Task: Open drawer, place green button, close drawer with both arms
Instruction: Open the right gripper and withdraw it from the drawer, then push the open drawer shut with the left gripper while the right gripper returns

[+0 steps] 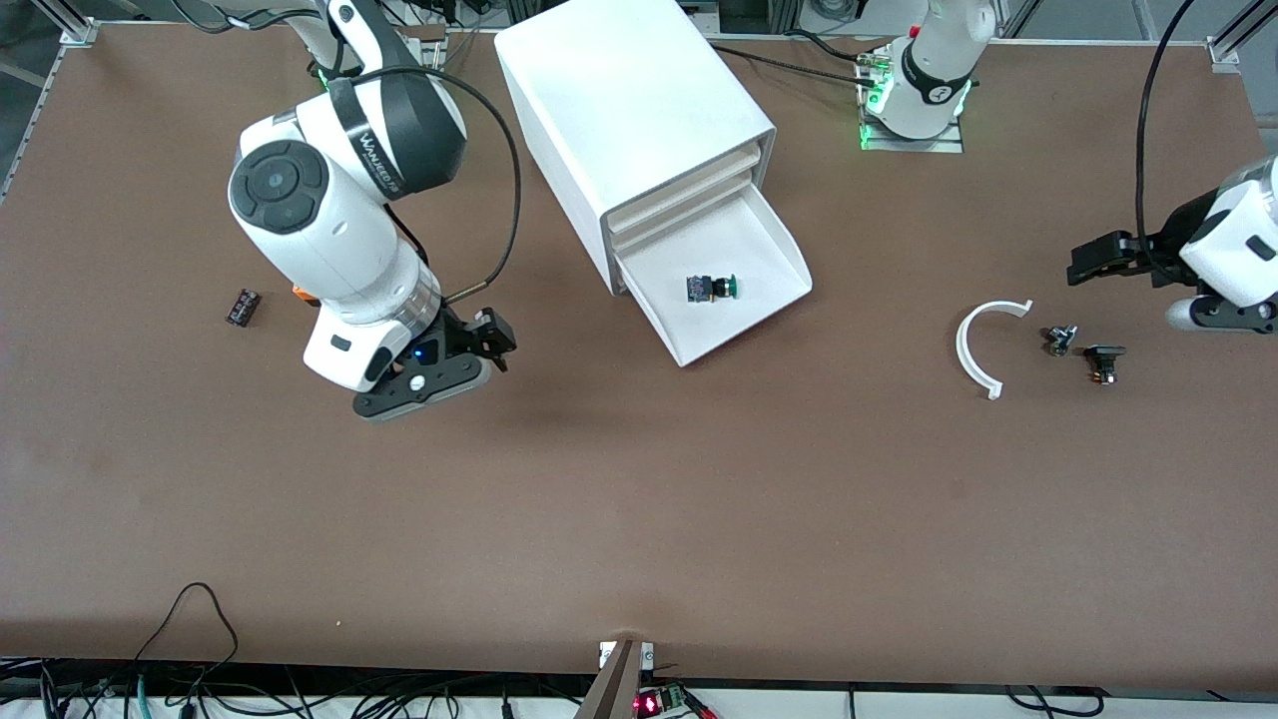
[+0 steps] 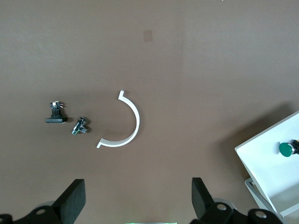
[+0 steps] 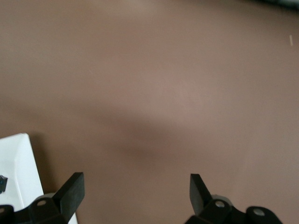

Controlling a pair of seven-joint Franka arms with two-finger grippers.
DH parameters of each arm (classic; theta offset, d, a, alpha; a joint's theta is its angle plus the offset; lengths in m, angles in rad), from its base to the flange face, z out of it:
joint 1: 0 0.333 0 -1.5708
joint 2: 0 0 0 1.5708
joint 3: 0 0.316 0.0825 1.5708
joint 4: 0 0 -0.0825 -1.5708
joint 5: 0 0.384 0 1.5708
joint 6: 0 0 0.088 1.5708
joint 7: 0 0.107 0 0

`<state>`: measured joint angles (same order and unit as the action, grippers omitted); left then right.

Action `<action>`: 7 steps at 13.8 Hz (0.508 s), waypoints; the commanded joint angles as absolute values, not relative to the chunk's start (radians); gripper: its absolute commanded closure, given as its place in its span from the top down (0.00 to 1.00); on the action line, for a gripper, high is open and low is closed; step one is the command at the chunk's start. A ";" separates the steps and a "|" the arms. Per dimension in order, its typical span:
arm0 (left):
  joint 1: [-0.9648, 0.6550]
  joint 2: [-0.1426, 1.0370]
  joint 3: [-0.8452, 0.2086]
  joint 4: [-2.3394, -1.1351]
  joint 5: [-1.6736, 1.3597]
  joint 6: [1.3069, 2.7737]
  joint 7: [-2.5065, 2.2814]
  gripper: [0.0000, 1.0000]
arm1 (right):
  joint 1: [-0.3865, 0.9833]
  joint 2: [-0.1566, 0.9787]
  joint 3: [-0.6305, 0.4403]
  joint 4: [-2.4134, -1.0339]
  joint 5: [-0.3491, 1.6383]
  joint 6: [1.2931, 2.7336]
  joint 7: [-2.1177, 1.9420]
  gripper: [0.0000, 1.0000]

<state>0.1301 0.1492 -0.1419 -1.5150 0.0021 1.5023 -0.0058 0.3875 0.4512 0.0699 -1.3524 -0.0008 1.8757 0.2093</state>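
Note:
The drawer [image 1: 744, 325] stands pulled out at the bottom of the white cabinet [image 1: 629, 110]. The button [image 1: 713, 288] lies on its side in the drawer, green cap toward the left arm's end. My right gripper [image 1: 496, 345] is open and empty, high over bare table beside the drawer, toward the right arm's end. My left gripper [image 1: 1080, 264] is open and empty over the table at the left arm's end. The left wrist view shows its open fingers [image 2: 74, 200], a drawer corner [image 2: 268, 161] and the green cap [image 2: 286, 148]. The right wrist view shows open fingers [image 3: 72, 189] and a drawer corner [image 3: 18, 168].
A white curved strip [image 1: 980, 348] and two small metal parts [image 1: 1060, 340] [image 1: 1103, 361] lie near the left gripper. A flat black ribbed block [image 1: 243, 307] lies at the right arm's end; an orange cube [image 1: 300, 292] peeks out from under the right arm.

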 commanded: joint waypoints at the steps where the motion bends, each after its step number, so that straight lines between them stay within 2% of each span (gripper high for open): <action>1: 0.101 0.219 -0.130 -1.499 -0.041 1.549 -0.028 1.00 | 0.390 0.390 0.022 -1.443 -0.034 1.810 0.380 1.00; 3: 0.092 0.238 -0.133 -1.555 -0.087 1.653 -0.063 1.00 | 0.390 0.388 -0.084 -1.457 -0.040 1.764 0.391 1.00; 5: 0.031 0.224 -0.135 -1.687 -0.091 1.820 -0.159 1.00 | 0.376 0.382 -0.179 -1.468 -0.041 1.720 0.387 1.00; 7: -0.032 0.232 -0.137 -1.787 -0.091 1.983 -0.242 1.00 | 0.318 0.347 -0.181 -1.470 -0.058 1.701 0.385 1.00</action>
